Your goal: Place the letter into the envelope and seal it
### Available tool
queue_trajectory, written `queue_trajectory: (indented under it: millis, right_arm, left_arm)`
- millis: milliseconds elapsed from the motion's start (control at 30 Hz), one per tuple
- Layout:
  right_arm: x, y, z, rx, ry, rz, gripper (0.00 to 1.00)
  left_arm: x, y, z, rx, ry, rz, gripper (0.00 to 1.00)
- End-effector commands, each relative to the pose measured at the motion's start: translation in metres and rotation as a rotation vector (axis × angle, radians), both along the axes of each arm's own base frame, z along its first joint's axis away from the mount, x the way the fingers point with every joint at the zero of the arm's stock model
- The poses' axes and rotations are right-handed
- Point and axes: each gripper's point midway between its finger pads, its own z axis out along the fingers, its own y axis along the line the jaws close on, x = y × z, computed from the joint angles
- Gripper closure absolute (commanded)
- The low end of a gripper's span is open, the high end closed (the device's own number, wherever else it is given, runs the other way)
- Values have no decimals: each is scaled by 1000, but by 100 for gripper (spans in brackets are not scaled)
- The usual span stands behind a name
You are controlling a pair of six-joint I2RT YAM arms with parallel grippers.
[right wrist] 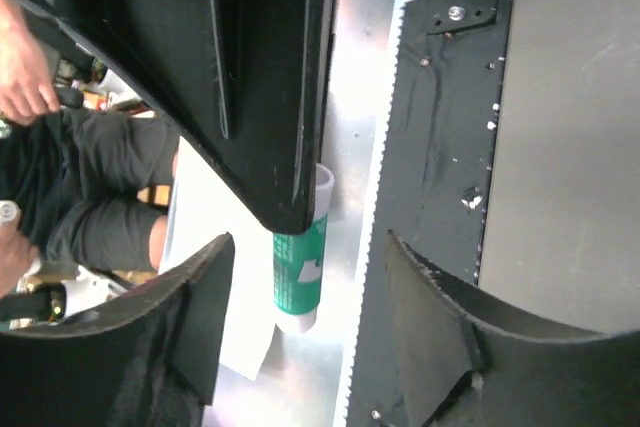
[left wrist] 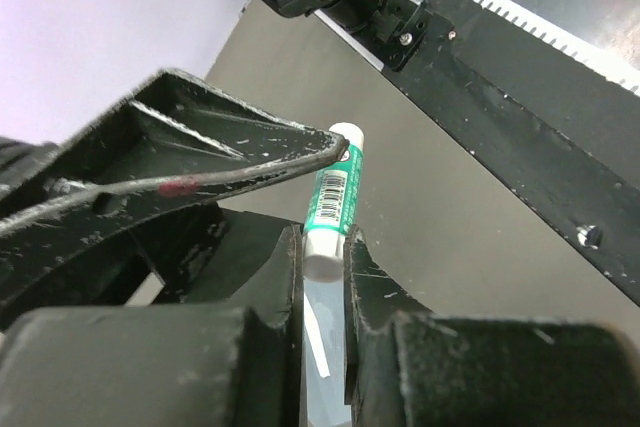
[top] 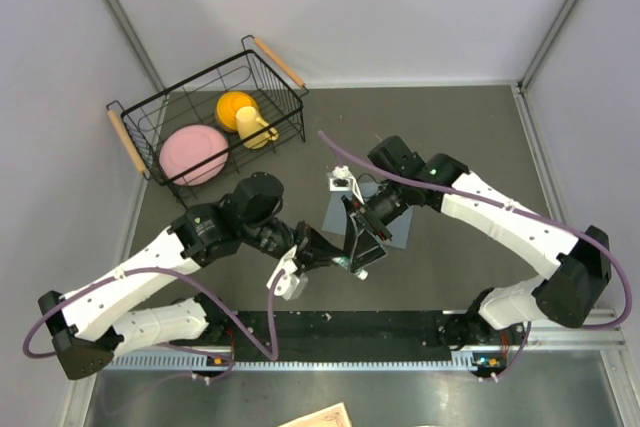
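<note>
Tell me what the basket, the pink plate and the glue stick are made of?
The basket looks like thin black-coated metal wire, with pale wood-like handles. The pink plate seems smooth plastic or glazed ceramic: even colour, soft sheen; I can't tell which. The glue stick looks like a hard white plastic tube with a green printed label.

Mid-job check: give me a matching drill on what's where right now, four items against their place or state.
Things:
1. glue stick
2. envelope
3. pink plate
4. right gripper

Places or states:
A. open
B. in the wire basket
C. flat on the table
D. clamped in the left gripper

Pairs: 1-D, 2-C, 3-B, 4-A.
</note>
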Motion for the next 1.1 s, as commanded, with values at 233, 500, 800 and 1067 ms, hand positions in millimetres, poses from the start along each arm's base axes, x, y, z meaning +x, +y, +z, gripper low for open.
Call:
queue_trajectory:
  millis: [233, 500, 800, 1067]
  right_arm:
    - [31, -5, 22, 63, -180, -98, 29]
    - [42, 0, 19, 36, -234, -121, 46]
    - [41, 0, 19, 33, -289, -120, 76]
    - [34, -2, 17, 27, -283, -94, 58]
  left_arm:
    - [17, 7, 20, -80, 190, 276, 100]
    - [28, 2, 24, -96, 281, 368, 100]
    - [34, 0, 23, -94, 346, 413, 100]
    - [36, 0, 24, -92, 347, 415, 100]
